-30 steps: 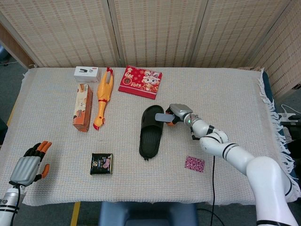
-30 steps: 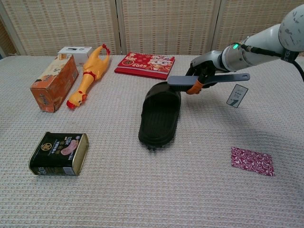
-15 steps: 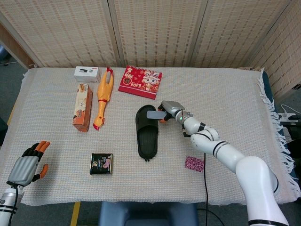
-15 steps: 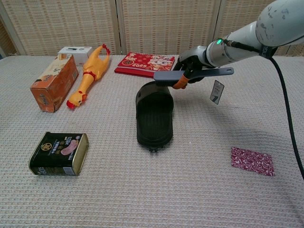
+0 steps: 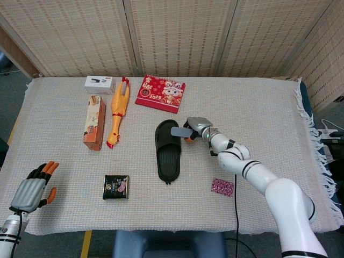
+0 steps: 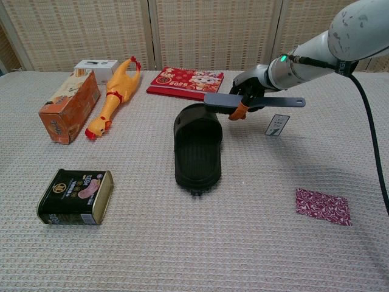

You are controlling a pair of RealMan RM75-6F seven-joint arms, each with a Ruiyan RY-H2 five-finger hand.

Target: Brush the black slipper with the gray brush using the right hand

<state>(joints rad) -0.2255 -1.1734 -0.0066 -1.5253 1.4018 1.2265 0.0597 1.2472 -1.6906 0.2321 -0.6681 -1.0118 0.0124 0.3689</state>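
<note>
Right hand [image 6: 250, 92] clamped on long flat gray brush [image 6: 252, 101], held level over the toe end of black rubber slipper [image 6: 198, 143].
Slipper is laid flat mid-surface on the beige woven cloth [image 5: 258, 113], heel toward the robot; a white tag [image 6: 276, 125] is hung from the brush handle. Left hand [image 5: 33, 188] is seen at the near left edge, fingers apart, nothing held.

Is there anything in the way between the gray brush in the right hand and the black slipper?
Nothing visible. The right hand holds the gray brush with its head just over the black slipper's far end.
</note>
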